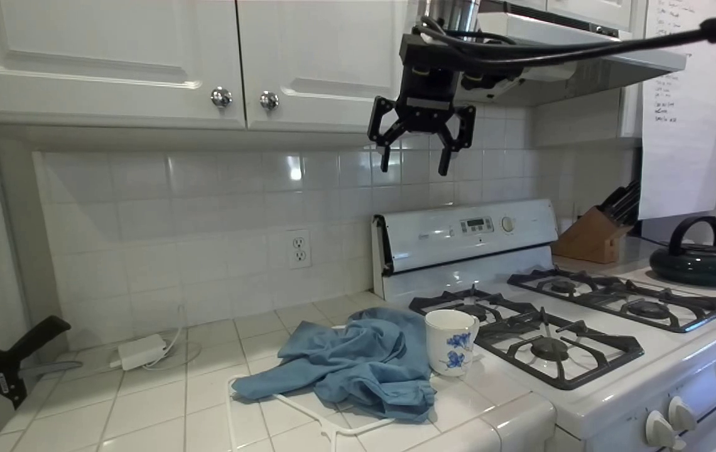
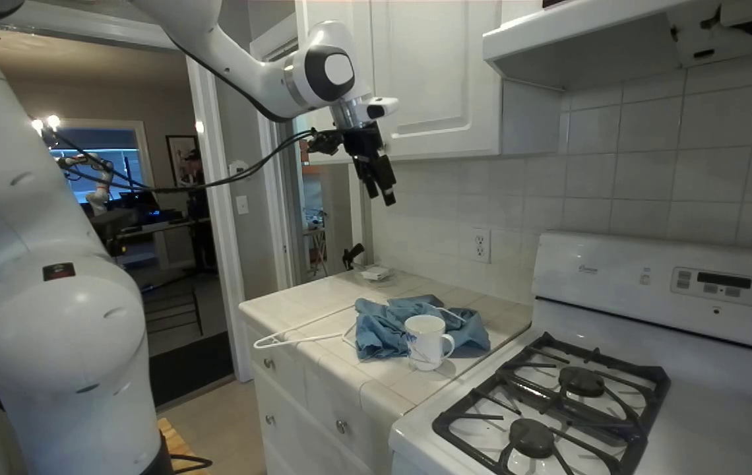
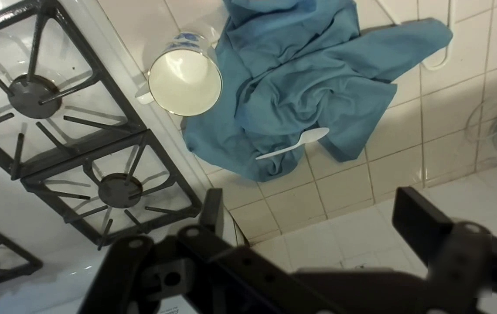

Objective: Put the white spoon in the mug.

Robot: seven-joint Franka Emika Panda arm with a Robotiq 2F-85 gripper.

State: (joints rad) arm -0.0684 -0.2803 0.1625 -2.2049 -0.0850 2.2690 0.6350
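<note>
My read: step 1 of 2, the pick, no grasp yet; placing comes after. Next move calls for a descent onto the white spoon [image 3: 306, 139] plus a wrist turn: as posed, the jaws would come together roughly along the handle, not across it. Gripper [image 3: 309, 205] spans the bottom of the wrist view: jaws wide apart, at lower left of centre and at lower right, nothing held, nothing touched. Both exterior views have it in free air, upper half of frame, well above the counter [image 1: 151, 395]. Past the jaws, the spoon sits about mid-frame in the wrist view, handle end to the left, bowl to the right; handle lies on the crumpled blue cloth [image 3: 296, 87], bowl reaches over a gap where the counter shows. Can't tell if the bowl rests on anything. Exterior views don't show the spoon clearly. Thin handle on soft folds, so I'd expect a cloth pinch if we go too deep. Mug [image 3: 185, 78] is next, upper left of centre, upright on the counter just beside the cloth, no spoon in it; whether the 2 touch, can't tell. Stove [image 3: 4, 200] is close too, down the left side; keep the carry clear of it.
</note>
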